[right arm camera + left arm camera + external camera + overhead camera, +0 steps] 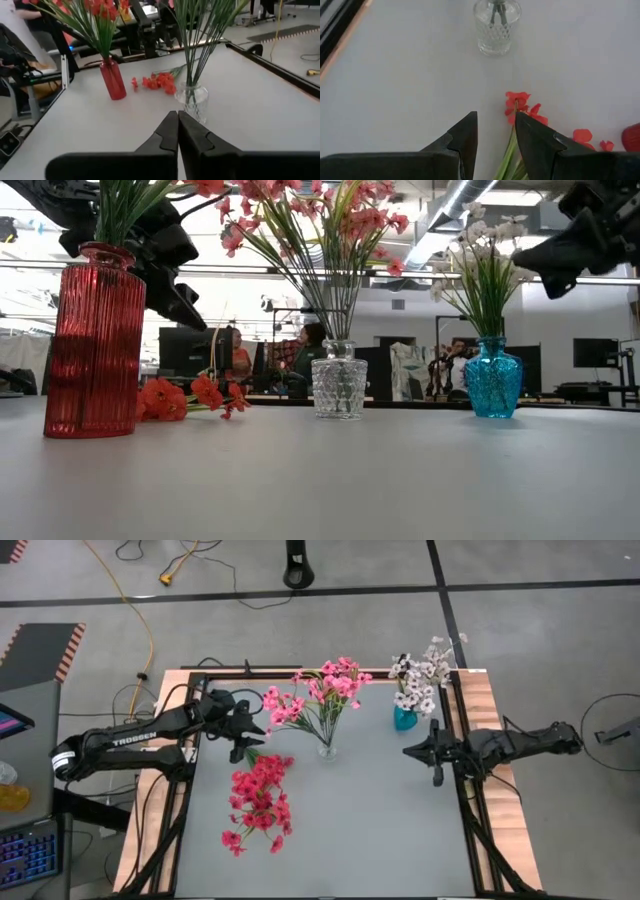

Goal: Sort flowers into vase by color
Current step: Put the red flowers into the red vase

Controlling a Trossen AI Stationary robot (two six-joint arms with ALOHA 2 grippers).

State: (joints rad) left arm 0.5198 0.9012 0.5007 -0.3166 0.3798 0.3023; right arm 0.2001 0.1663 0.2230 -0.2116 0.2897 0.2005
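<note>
1. The flowers are artificial sprigs with thin green stems. A loose bunch of red ones (258, 804) lies flat on the smooth grey bench (380, 830) toward its left side.
2. More red sprigs stand in a ribbed red glass vase (95, 340), which its own blooms hide in the high view.
3. Pink sprigs (318, 692) fan out of a clear, dimpled glass vase (327, 749) near the middle of the far edge.
4. White sprigs (422, 678) stand in a rounded blue glass vase (404, 718) toward the far right corner.
5. The left gripper (495, 131) hangs above the loose red bunch, its pointed dark fingers apart, green stems showing between them.
6. The right gripper (432, 752) hovers near the right edge, just in front of the blue vase, fingers pressed together on nothing.
</note>
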